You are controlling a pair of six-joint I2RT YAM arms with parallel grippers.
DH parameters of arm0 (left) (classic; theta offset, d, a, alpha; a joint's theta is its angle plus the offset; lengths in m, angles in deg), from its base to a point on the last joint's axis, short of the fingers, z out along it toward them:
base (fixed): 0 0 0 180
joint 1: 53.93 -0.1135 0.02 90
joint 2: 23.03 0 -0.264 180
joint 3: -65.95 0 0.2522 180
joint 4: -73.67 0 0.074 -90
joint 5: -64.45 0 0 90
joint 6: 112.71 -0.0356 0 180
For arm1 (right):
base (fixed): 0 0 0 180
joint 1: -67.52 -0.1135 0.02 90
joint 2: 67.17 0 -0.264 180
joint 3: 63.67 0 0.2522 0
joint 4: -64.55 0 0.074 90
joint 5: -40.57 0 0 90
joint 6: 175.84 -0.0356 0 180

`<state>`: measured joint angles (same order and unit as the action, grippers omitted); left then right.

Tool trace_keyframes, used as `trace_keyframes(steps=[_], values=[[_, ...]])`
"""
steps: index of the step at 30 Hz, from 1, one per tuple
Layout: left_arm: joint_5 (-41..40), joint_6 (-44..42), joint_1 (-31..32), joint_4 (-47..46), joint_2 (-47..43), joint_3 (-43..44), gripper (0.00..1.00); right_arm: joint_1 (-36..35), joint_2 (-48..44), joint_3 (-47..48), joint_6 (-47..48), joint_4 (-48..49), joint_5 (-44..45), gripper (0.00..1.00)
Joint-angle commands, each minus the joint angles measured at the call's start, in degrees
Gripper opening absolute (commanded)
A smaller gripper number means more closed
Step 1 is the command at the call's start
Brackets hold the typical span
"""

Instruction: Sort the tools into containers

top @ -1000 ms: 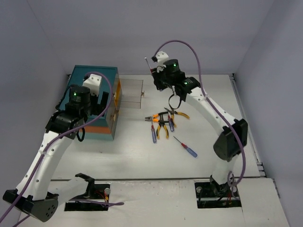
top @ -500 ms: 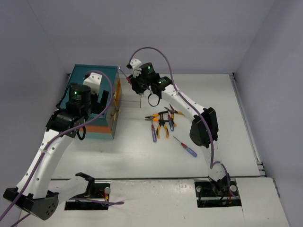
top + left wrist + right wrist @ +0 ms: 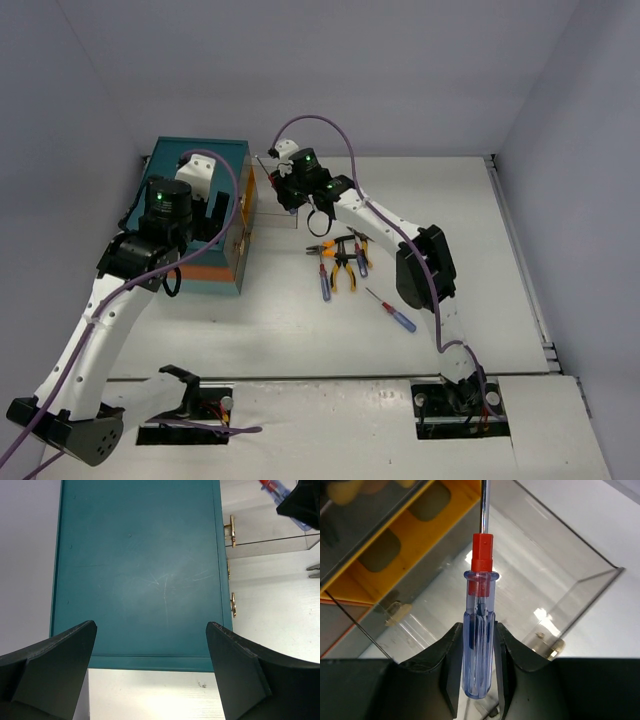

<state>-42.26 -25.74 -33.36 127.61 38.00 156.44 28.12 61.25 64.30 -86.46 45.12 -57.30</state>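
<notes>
- Top external: reaches far forward and left with the right arm (image 3: pixel 375 215), wrist above the clear drawer (image 3: pixel 265 218) pulled out of the teal chest (image 3: pixel 228 153).
- Pinches a blue-handled screwdriver (image 3: pixel 479 605) by its handle in the right gripper (image 3: pixel 478 632), shaft pointing over the drawer.
- Hovers the left gripper (image 3: pixel 150 630) over the chest top, jaws spread wide.

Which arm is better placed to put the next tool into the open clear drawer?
Right: the right gripper clamps a blue-handled screwdriver over the open drawer. The left gripper hangs open, empty, above the teal chest.
</notes>
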Motion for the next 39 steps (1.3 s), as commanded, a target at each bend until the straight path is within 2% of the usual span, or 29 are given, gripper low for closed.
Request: trace_keyframes(steps=[1, 8, 12, 15, 17, 19, 27, 33, 37, 39], values=[[-0.87, -1.09, 0.25, -2.46, 0.14, 2.18, 0.89, 0.03, -4.76, -1.1, -0.8, 3.9, 0.14, 0.0], [-0.35, -1.37, 0.25, -2.48, 0.75, 2.89, 0.89, 0.11, -6.59, -2.85, -0.36, 3.56, 0.75, 0.01], [-0.25, -1.15, 0.25, -2.48, 0.7, 2.99, 0.89, 0.11, -7.35, -3.26, 0.09, 2.98, 1.63, 0.15], [-0.25, -1.11, 0.24, -2.55, 0.59, 2.9, 0.89, 0.11, -8.12, -3.85, 0.09, 2.7, 1.94, 0.2], [-0.25, -0.94, 0.25, -2.48, 0.49, 2.9, 0.89, 0.03, -8.84, -4.24, 0.09, 2.51, 2.31, 0.36], [-0.25, -0.93, 0.19, -2.48, 0.4, 2.92, 0.89, 0.03, -9.75, -4.8, 0.44, 2.36, 2.73, 0.47], [-0.24, -1.02, 0.24, -2.49, 0.85, 3.71, 0.89, 0.22, -16.69, -7.46, 1.32, 2.04, 5.16, 0.53], [0.54, -1.02, 0.21, -2.57, 1.1, 4.39, 0.89, 3.92, -26.46, -21.55, 0.8, 1.79, 6.06, 0.55], [1.54, -1.17, 0.18, -2.73, 1.43, 4.48, 0.89, 7.4, -34.0, -40.19, -3.05, 1.31, 5.28, 0.56], [2.09, -1.43, 0.25, -2.74, 1.72, 4.63, 0.89, 7.87, -37.43, -44.76, -4.29, 0.54, 5.79, 0.57]])
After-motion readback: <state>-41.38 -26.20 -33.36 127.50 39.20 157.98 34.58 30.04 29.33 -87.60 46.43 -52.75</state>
